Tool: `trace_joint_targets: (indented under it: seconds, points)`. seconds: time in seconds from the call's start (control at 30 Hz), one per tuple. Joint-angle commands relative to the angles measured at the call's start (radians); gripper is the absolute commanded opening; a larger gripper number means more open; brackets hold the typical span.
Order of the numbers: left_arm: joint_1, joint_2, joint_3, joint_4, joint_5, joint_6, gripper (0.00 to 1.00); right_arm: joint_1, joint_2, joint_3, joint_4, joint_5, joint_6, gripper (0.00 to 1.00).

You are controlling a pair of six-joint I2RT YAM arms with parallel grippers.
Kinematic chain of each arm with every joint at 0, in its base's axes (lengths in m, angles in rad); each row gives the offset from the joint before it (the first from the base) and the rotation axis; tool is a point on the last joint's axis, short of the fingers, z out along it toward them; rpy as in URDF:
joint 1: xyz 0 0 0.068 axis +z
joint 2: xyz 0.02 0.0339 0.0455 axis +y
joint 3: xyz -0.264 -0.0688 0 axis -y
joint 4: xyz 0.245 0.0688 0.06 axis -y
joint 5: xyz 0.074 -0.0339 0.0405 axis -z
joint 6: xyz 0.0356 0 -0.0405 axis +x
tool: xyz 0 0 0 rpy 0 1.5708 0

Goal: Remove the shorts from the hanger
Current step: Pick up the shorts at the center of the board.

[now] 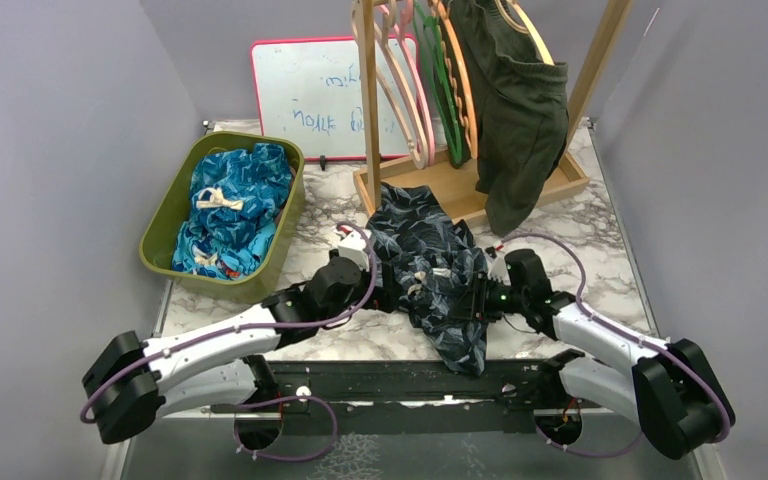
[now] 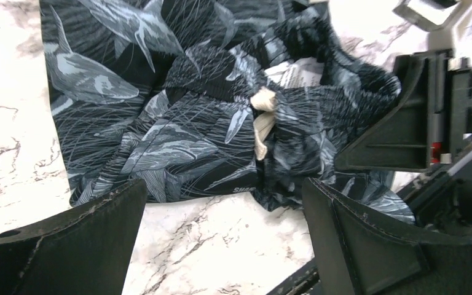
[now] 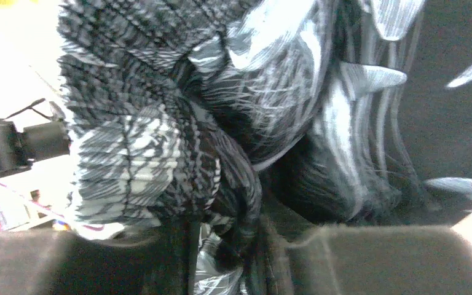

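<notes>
1. Navy shark-print shorts (image 1: 430,270): you will find this pair off the rack, lying crumpled on the marble desk (image 1: 610,225). It sits between the two arms and just in front of the wooden rack (image 1: 530,185).
2. Cream drawstring (image 2: 263,123): it shows at the bunched waistband in the middle of the heap.
3. Left pincer (image 2: 221,196): its fingers stand wide apart, raised over the desk at the near edge of the cloth. They grip nothing.
4. Right pincer (image 3: 224,246): it is clamped on a fold of the navy shark-print shorts, and the cloth fills the gap between its fingers. Note that this wrist view is blurred. In the left wrist view it presses into the right side of the heap.
5. Olive shorts (image 1: 515,120): these hang from a wooden hanger (image 1: 535,40) on the rack, and the hem reaches down to the rack's base.
6. Blue print shorts (image 1: 230,205): these are piled inside the olive-green bin (image 1: 165,210) at the left of the desk.
7. Pink and green hangers (image 1: 415,100): they hang on the rack to the left of the olive shorts.
8. Whiteboard (image 1: 300,90): it leans against the back wall behind the bin.
</notes>
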State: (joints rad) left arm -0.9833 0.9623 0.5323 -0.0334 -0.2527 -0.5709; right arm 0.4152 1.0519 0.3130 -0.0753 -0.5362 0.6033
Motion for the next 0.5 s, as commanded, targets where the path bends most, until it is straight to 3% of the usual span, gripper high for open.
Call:
trace_joint_targets:
  seconds: [0.0, 0.03, 0.1, 0.27, 0.47]
  points:
    - [-0.001, 0.117, 0.059, 0.09, 0.027, 0.039, 0.99, 0.007, -0.009, -0.077, 0.139, 0.096, 0.06, 0.24]
    - [0.0, 0.151, 0.078, 0.099, 0.028, 0.062, 0.99, 0.006, -0.023, -0.097, 0.15, 0.108, 0.067, 0.16]
    - [0.0, 0.223, 0.116, 0.136, 0.035, 0.114, 0.99, 0.007, -0.047, -0.142, 0.168, 0.122, 0.082, 0.12]
    - [0.003, 0.466, 0.269, 0.189, 0.122, 0.225, 0.99, 0.007, -0.057, -0.182, 0.179, 0.093, 0.109, 0.11]
    - [0.003, 0.73, 0.46, 0.081, 0.249, 0.238, 0.99, 0.007, -0.13, -0.191, 0.118, 0.142, 0.126, 0.14]
